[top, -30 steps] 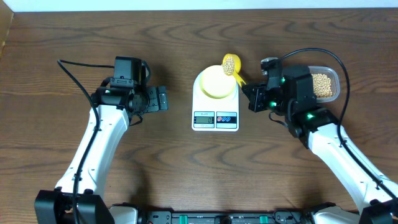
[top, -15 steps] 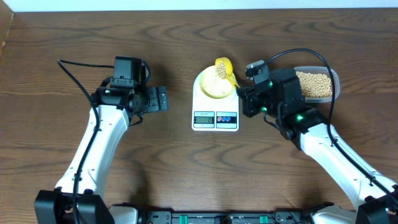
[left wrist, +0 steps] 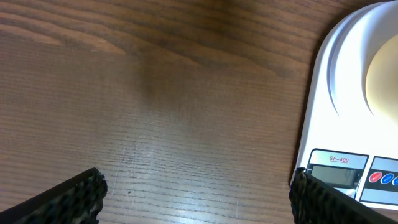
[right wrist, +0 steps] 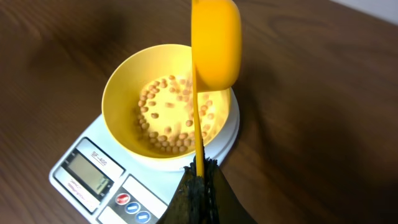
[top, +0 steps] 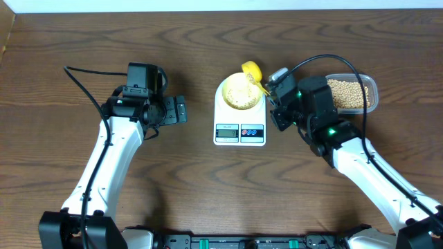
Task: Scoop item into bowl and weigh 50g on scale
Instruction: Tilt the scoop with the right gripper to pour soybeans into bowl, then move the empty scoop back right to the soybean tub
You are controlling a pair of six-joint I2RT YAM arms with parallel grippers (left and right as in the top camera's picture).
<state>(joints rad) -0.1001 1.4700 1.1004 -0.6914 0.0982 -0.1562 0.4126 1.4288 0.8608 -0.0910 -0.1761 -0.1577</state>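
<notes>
I find soybeans (right wrist: 168, 118) lying in the bowl (right wrist: 115, 90) on the scale (right wrist: 81, 168). The right gripper (right wrist: 199, 179) pinches the scoop (right wrist: 216, 40) by its thin handle; the left gripper (left wrist: 196, 190) stands parted, empty. I judge the beans light, hard and roll-prone: carry level.

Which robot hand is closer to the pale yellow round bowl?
Right. The right gripper, holding the bright yellow scoop, is just beside the bowl; the left gripper sits off to the left of the white scale.

Scale (right wrist: 81, 149) & bowl (right wrist: 121, 93): smooth glossy plastic; table (left wrist: 155, 124): matt wood.
</notes>
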